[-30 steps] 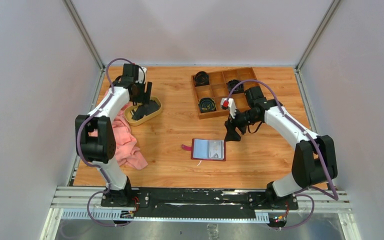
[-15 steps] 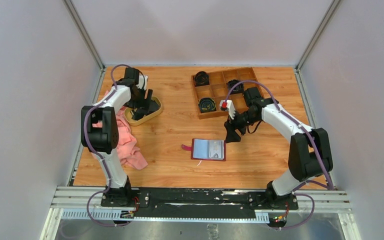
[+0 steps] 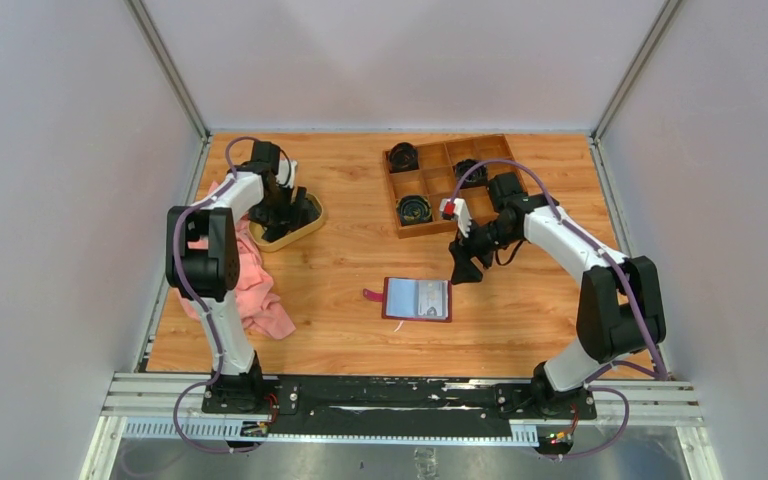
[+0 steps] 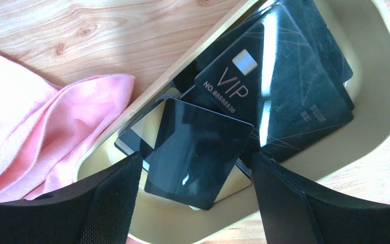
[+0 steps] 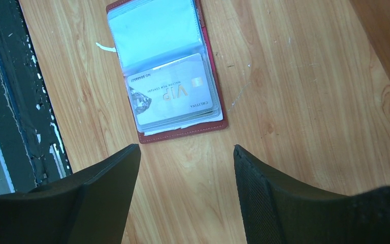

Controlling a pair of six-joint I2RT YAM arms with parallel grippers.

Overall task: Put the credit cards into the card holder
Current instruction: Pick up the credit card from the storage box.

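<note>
A wooden tabletop (image 3: 360, 262) with warm orange grain and a few darker knots forms the floor of the enclosure; 3 plain, pale grey walls stand around it, 1 at the back (image 3: 400, 60), 1 on the left (image 3: 50, 200), 1 on the right (image 3: 730, 200); 2 slanted metal posts (image 3: 168, 68) mark the back corners; a silver rail (image 3: 410, 408) runs along the near edge; the light is soft and even, the shadows faint.

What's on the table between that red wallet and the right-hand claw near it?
Only bare wooden table separates the right gripper and the open card holder, as the right wrist view shows.
</note>
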